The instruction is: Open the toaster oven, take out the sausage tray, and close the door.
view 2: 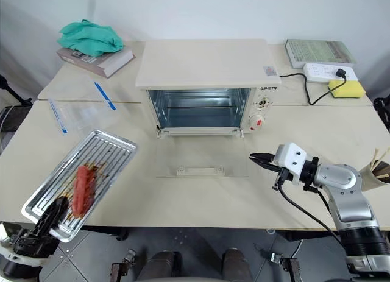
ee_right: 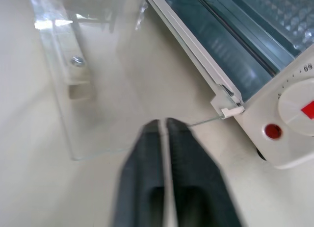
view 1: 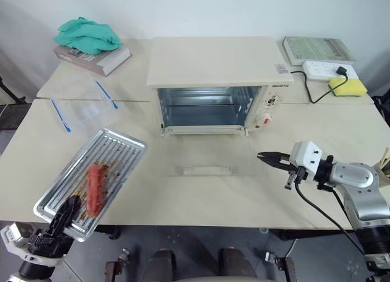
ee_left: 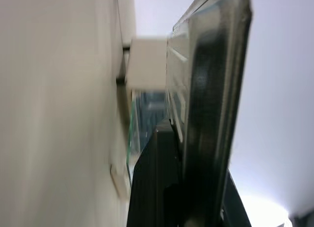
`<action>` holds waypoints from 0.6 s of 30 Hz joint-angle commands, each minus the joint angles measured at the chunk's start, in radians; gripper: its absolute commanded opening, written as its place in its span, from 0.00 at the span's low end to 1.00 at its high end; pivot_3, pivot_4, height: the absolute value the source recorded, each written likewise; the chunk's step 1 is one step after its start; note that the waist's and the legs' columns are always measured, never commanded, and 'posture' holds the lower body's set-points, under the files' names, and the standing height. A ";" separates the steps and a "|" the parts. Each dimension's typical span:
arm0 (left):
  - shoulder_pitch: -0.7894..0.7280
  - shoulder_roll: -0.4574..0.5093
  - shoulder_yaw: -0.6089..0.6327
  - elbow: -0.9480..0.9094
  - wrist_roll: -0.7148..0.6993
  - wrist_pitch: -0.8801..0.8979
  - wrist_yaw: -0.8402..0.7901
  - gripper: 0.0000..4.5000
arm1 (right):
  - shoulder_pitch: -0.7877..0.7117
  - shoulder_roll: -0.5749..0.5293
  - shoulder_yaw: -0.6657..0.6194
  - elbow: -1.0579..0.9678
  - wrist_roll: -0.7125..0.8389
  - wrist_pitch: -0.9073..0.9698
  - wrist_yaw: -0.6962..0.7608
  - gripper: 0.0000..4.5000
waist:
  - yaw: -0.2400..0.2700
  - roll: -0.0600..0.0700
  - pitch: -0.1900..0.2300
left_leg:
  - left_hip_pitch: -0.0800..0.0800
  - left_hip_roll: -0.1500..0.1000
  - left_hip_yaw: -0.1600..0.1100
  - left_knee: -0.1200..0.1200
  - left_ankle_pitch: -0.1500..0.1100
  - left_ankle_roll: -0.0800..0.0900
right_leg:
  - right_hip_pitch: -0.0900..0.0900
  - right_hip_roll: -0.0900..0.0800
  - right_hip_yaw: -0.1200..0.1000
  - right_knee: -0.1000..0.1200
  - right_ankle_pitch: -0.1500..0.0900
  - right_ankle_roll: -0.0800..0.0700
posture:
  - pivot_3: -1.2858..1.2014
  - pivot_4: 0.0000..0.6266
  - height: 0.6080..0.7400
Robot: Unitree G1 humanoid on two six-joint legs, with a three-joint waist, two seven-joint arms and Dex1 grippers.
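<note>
Toaster oven [view 1: 219,63] sat mid-counter [view 1: 201,197], cavity bare as far as the head views showed. The door [view 1: 210,157] lay dropped flat on the counter in front of the oven, its cream bar handle [view 1: 207,170] at the far edge from the hinge.

Opening step: done, judging by the flat door. Tray removal: done, or very nearly. The sausage tray [view 1: 91,181] was well out of the oven, off to the robot's left, tilted over the near-left counter edge with one red sausage [view 1: 95,187] lying on the ribbed bottom among brown grease marks. Left hand [view 1: 66,210] was clamped on the tray's near rim; the left wrist view confirmed the fingers pinching the metal edge. Could not tell whether the tray's far end rested on the counter or hung just above it.

Right hand [view 2: 261,159] was empty, fingers pressed together, holding nothing. It hovered just off the door's right front corner, pointing toward it; the right wrist view put the closed tips close to the glass edge, near the hinge corner and the red-marked knob [ee_right: 306,107].

Remaining, by my reading: set the tray down if not yet settled, then lift the door up and shut it. The right hand looked placed for that.
</note>
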 commanded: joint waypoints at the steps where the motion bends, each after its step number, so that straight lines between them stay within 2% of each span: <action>1: 0.007 -0.054 0.028 -0.085 -0.015 -0.059 0.024 0.00 | -0.057 0.013 0.038 0.112 -0.065 -0.006 0.002 0.01 | -0.001 0.000 0.000 | 0.000 0.000 0.000 0.000 0.000 0.000 | 0.000 0.000 0.000 0.000 0.000 0.000 | 0.52 0.24 1.00; 10: -0.017 -0.067 0.029 -0.104 -0.015 -0.108 0.066 0.00 | -0.121 0.081 0.074 0.202 -0.067 -0.060 0.061 0.01 | -0.002 0.000 0.000 | 0.000 0.000 0.001 0.000 0.000 0.000 | 0.000 0.001 0.000 -0.001 0.000 0.000 | 0.52 0.24 1.00; 15: -0.037 -0.037 0.040 -0.085 -0.015 -0.102 0.071 0.00 | -0.120 0.122 0.007 0.107 0.060 -0.073 0.094 0.01 | -0.003 0.000 0.000 | 0.000 0.001 0.000 -0.001 0.000 0.000 | 0.000 0.001 0.000 -0.001 0.000 0.000 | 0.52 0.24 1.00; 18: -0.040 -0.022 0.035 -0.071 -0.015 -0.087 0.072 0.00 | -0.122 0.144 -0.044 0.053 0.110 -0.037 0.049 0.01 | -0.003 0.000 0.000 | 0.000 0.001 0.000 -0.001 0.000 -0.001 | -0.001 0.001 0.000 -0.001 0.001 0.000 | 0.52 0.24 1.00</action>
